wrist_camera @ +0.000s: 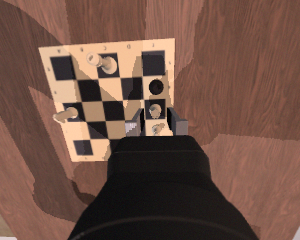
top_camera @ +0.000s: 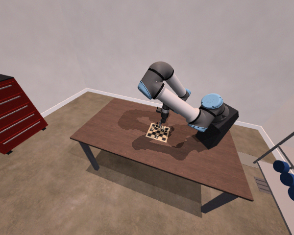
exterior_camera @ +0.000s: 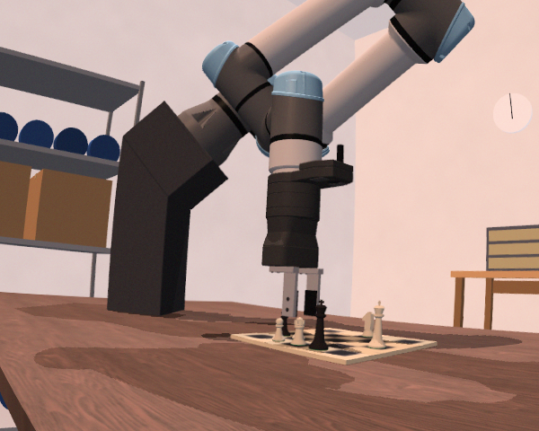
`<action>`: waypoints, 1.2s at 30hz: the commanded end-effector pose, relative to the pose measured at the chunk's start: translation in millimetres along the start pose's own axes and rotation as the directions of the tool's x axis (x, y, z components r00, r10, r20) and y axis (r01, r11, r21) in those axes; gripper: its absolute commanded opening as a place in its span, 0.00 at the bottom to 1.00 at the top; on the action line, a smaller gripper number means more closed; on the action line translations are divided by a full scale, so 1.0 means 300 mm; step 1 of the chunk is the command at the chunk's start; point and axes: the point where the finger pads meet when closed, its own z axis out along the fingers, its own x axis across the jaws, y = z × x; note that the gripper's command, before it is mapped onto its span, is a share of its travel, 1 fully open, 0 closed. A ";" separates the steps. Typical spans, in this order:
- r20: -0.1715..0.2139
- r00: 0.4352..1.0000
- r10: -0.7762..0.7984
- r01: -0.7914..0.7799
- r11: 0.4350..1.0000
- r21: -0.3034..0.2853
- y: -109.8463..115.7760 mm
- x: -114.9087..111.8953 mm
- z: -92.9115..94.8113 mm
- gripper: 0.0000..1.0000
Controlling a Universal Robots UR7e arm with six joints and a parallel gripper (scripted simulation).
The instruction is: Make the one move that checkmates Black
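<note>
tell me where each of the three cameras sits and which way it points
Top: high in the room, looking down at the table, chessboard and the whole arm on its black pedestal.
Exterior: low at table height, looking across the chessboard at the open claw above a white pawn; shelves behind.
Wrist: on the arm, looking straight down past the claw at the chessboard.
Shared: all three show the chessboard and the claw at its edge.
</note>
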 end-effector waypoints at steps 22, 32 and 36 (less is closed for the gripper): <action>0.002 1.000 0.001 -0.001 1.000 0.000 0.003 -0.001 -0.207 0.73; 0.001 1.000 -0.001 0.001 1.000 0.000 0.001 -0.001 -0.207 1.00; 0.001 1.000 -0.001 0.001 1.000 0.000 0.001 -0.001 -0.207 1.00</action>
